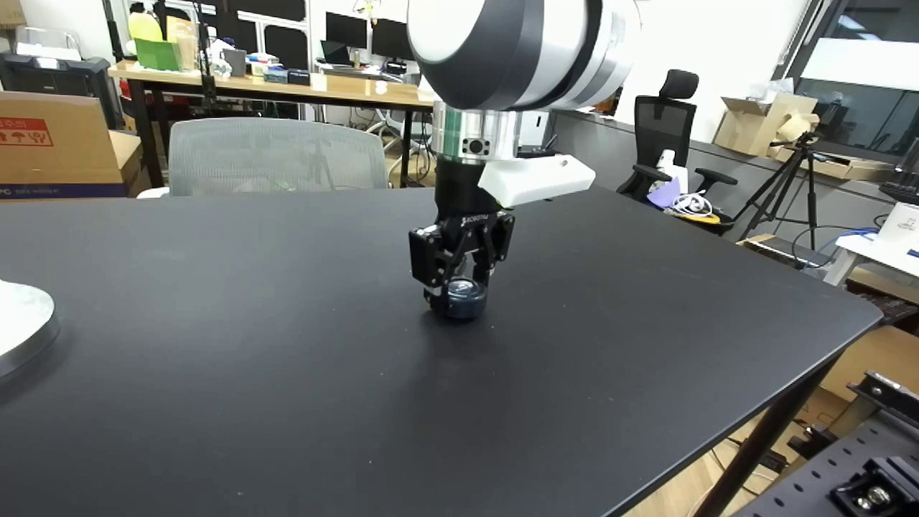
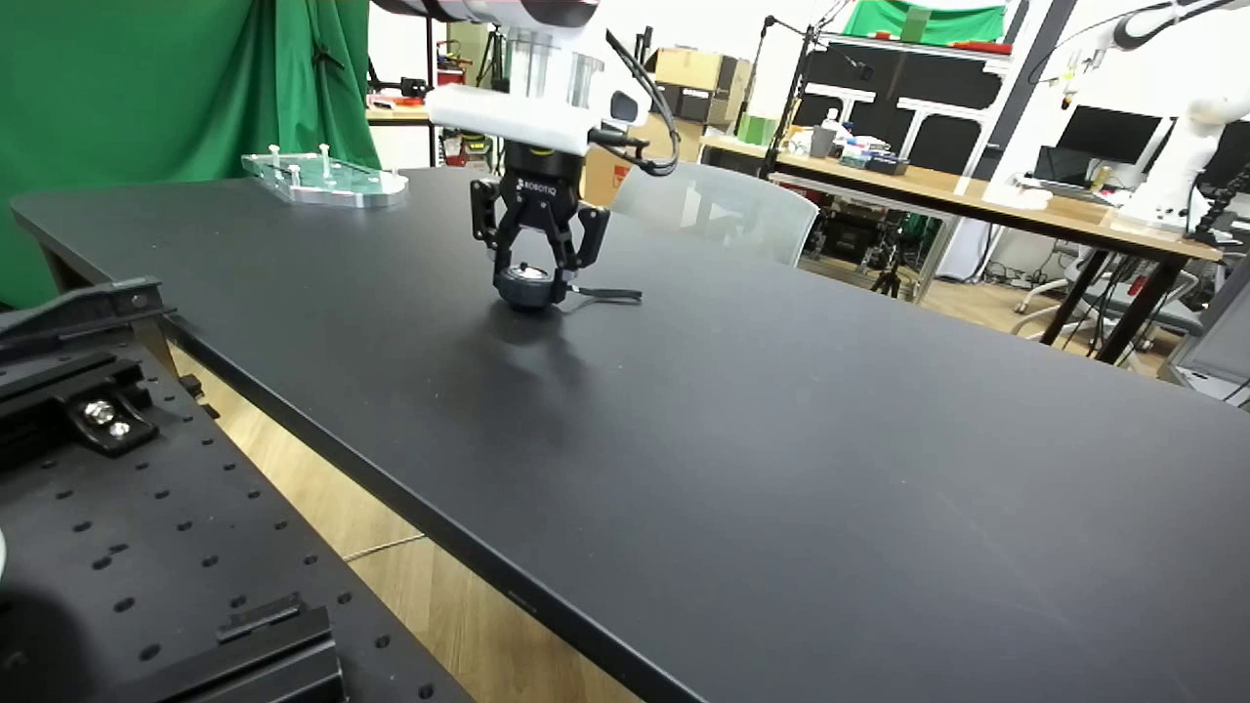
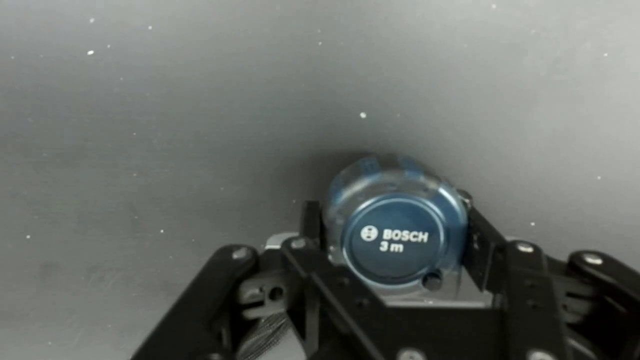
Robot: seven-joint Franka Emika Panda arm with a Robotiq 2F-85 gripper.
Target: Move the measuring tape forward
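The measuring tape [image 3: 395, 240] is a small roundish dark blue-grey case with "BOSCH 3 m" on its face. It also shows in both exterior views [image 1: 465, 301] [image 2: 525, 291], at or just above the black table top. A dark strap [image 2: 610, 293] runs from beside it along the table. My gripper [image 1: 459, 289] points down with one finger on each side of the tape. In the wrist view my gripper [image 3: 390, 207] has its right finger against the case and its left finger close against the other side. The lower left of the case is partly hidden by a finger.
The black table [image 1: 251, 402] lies under the tape. A white plate [image 1: 21, 323] sits at the left edge of an exterior view. A clear plate with white pegs [image 2: 327, 181] stands near the far table end. A grey chair [image 1: 280, 158] is behind the table.
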